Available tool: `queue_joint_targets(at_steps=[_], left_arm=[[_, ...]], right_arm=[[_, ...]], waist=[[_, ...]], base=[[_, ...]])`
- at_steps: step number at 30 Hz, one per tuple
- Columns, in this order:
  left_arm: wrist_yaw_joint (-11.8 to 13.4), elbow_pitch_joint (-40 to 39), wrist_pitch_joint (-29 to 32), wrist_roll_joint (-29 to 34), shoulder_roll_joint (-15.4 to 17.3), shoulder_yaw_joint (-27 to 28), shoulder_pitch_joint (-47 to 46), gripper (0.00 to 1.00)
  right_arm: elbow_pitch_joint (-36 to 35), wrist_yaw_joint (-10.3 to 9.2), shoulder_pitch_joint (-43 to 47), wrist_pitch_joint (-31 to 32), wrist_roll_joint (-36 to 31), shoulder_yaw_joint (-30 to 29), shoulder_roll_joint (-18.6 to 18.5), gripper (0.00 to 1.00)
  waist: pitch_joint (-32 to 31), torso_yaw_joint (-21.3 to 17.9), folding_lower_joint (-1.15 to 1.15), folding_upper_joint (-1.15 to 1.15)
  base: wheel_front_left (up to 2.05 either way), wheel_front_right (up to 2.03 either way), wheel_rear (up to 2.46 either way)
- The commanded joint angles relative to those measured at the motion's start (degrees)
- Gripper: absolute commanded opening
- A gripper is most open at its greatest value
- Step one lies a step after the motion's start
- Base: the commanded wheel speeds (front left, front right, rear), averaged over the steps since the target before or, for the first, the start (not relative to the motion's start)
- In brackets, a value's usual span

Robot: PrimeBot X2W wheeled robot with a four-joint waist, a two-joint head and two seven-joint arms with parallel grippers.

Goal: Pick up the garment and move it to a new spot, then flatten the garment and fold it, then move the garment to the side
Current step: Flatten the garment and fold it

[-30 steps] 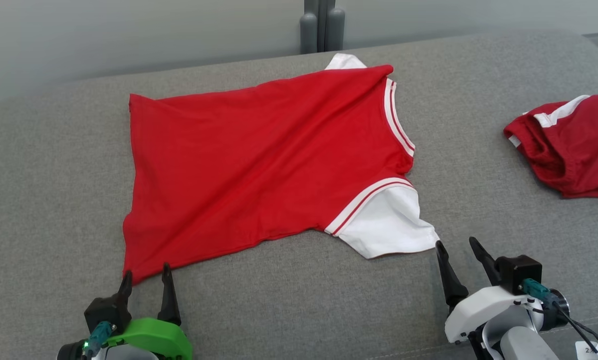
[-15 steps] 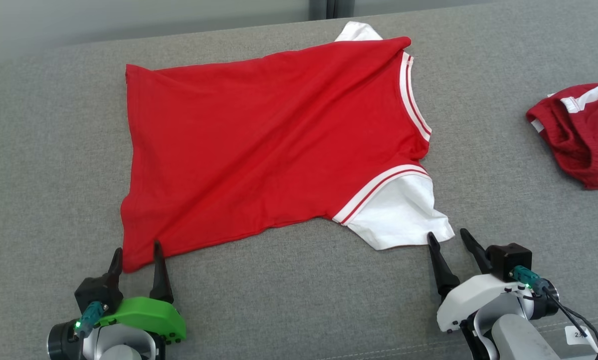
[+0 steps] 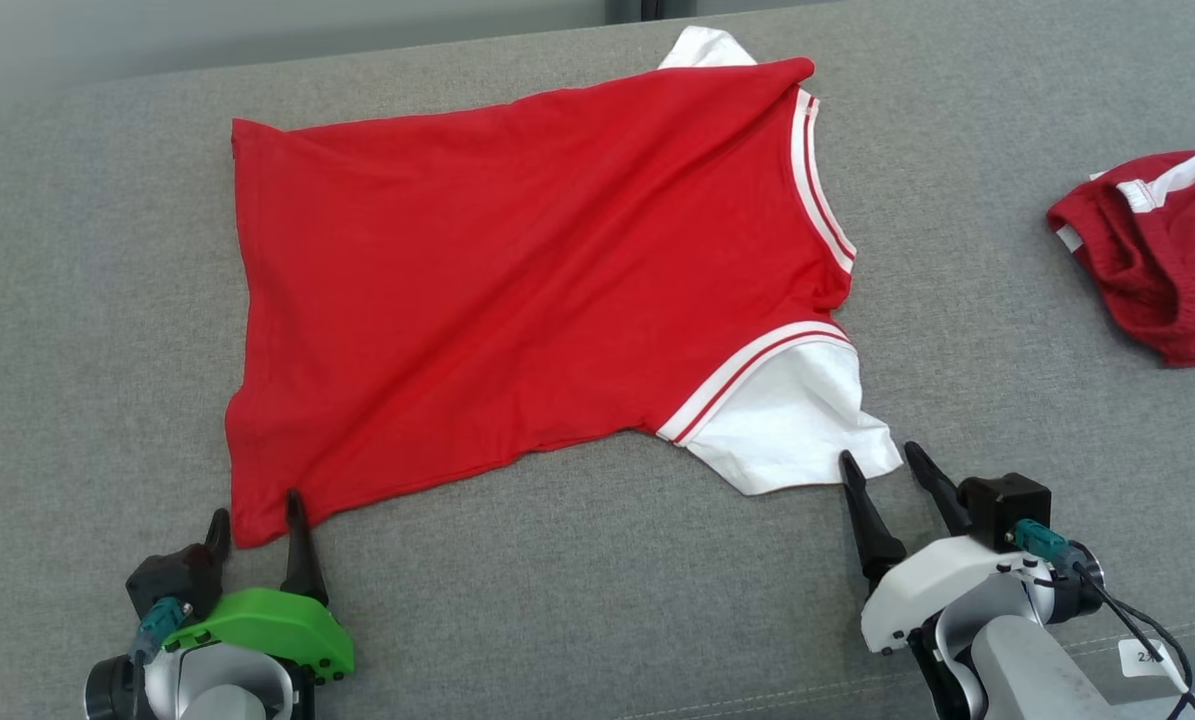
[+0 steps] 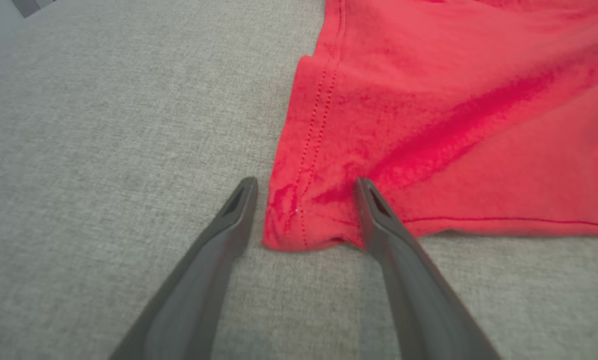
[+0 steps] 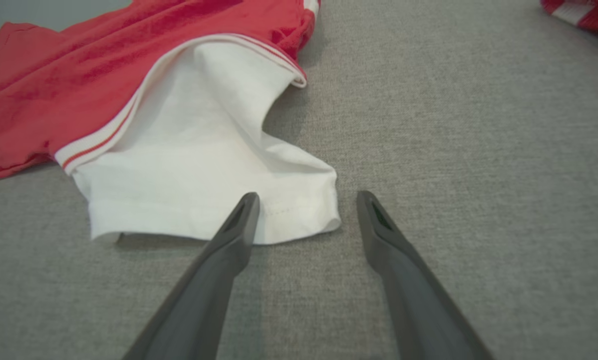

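The red T-shirt point(image 3: 517, 270) lies spread out on the grey cloth surface point(image 3: 577, 600), just in front of both grippers. It is mostly flat. One long soft fold runs across it, from the corner by the left gripper point(image 3: 255, 508) up toward the neck.

The left gripper sits low over the grey cloth with its two dark fingers spread wide. It holds nothing. The bottom corner of the shirt point(image 4: 299, 220) lies right between its fingertips. In the left wrist view one fingertip is over the red edge, and the other is over bare grey cloth just beside the corner. The stitched hem runs straight ahead, away from this gripper.

The right gripper point(image 3: 877, 452) is spread wide too and holds nothing. The white sleeve point(image 5: 203, 165) lies right in front of it. The end corner of the sleeve sits between its fingertips. One fingertip is over the sleeve's edge, and the other is over bare grey cloth beside it. I cannot tell if any finger touches the shirt.

The striped collar point(image 3: 817, 190) is farther ahead of the right gripper. A bit of the other white sleeve point(image 3: 702, 45) peeks out past it.

A darker red garment point(image 3: 1157, 270) lies bunched up far off to the right gripper's right, well apart from the T-shirt.
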Motion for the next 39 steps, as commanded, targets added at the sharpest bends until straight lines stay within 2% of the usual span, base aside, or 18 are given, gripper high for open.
queue_joint_targets(at_steps=[1,6,7,8,9,12,14,16,17,18,19,25,35,39], left_arm=[[-0.23,0.53,0.08,-0.42,0.26,0.09,-0.75,1.00],[-0.10,1.92,0.11,-1.43,0.22,-0.23,-0.81,1.00],[-0.04,1.99,0.11,-1.60,0.21,-0.30,-0.83,0.79],[-0.05,1.99,0.11,-1.73,0.21,-0.32,-0.81,0.22],[-0.13,1.75,0.10,-1.85,0.21,-0.25,-0.77,0.00],[-0.47,1.83,0.09,-1.74,0.21,-0.01,-0.33,0.00],[-0.93,1.86,0.09,-1.80,0.23,-0.18,0.01,0.00],[-1.16,1.97,0.09,-1.96,0.23,-0.50,0.26,0.00],[-1.31,1.97,0.09,-2.05,0.23,-0.67,0.36,0.00],[-1.45,2.03,0.09,-2.12,0.23,-0.96,0.44,0.00],[-1.56,2.05,0.09,-2.16,0.23,-1.19,0.45,0.00],[-2.13,1.83,0.08,-1.58,0.25,-1.07,1.38,0.00],[-3.38,-0.65,0.03,-0.38,0.29,0.01,6.65,0.00],[-3.93,-3.34,0.03,1.42,0.28,0.10,7.15,0.00]], right_arm=[[-0.18,-0.09,-0.26,-0.13,0.50,0.01,-0.09,1.00],[-0.55,-0.09,-0.13,-0.13,0.73,0.10,-0.10,1.00],[-0.59,-0.09,-0.10,-0.13,0.75,0.14,-0.16,1.00],[-0.63,-0.09,-0.05,-0.13,0.83,0.20,-0.20,1.00],[-0.63,-0.09,0.01,-0.13,0.91,0.26,-0.23,1.00],[0.00,-0.09,0.13,-0.13,1.26,0.69,-0.23,1.00],[0.92,-0.09,0.11,-0.13,1.61,1.10,-0.21,0.95],[2.18,-0.09,-0.25,-0.13,1.91,1.19,-0.21,0.61],[2.73,-0.09,-0.44,-0.11,2.26,1.24,-0.19,0.53],[3.39,-0.09,-0.50,-0.11,2.64,1.59,-0.16,0.37],[3.75,-0.08,-0.62,-0.03,3.00,1.76,-0.13,0.02],[2.74,-0.09,-0.12,-0.06,3.94,1.01,-0.13,0.00],[-3.50,-0.09,5.71,-0.07,4.23,-1.47,-0.07,0.00],[-9.35,-0.09,7.45,-0.08,5.59,-2.83,-0.04,0.00]], waist=[[-0.06,-0.10,0.00,0.00],[-0.24,-0.28,0.00,0.00],[-0.32,-0.30,0.00,0.00],[-0.42,-0.31,0.00,0.00],[-0.52,-0.33,0.00,0.00],[-0.80,-0.35,0.00,0.00],[-1.01,-0.24,0.00,0.00],[-1.16,-0.05,0.00,0.00],[-1.24,0.06,0.00,0.00],[-1.33,0.18,0.00,0.00],[-1.42,0.28,0.00,0.00],[-3.29,0.31,0.00,0.00],[-13.28,-0.76,0.00,0.00],[-15.73,-1.10,0.00,0.00]], base=[[0.00,0.00,0.00],[0.00,0.00,0.00],[0.00,0.00,0.00],[0.00,0.00,0.00],[0.00,0.00,0.00],[0.00,0.00,0.00],[0.00,0.00,0.00],[0.00,0.00,0.00],[0.00,0.00,0.00],[0.00,0.00,0.00],[0.00,0.00,0.00],[0.00,0.00,0.00],[0.00,0.00,0.00],[0.00,0.00,0.00]])
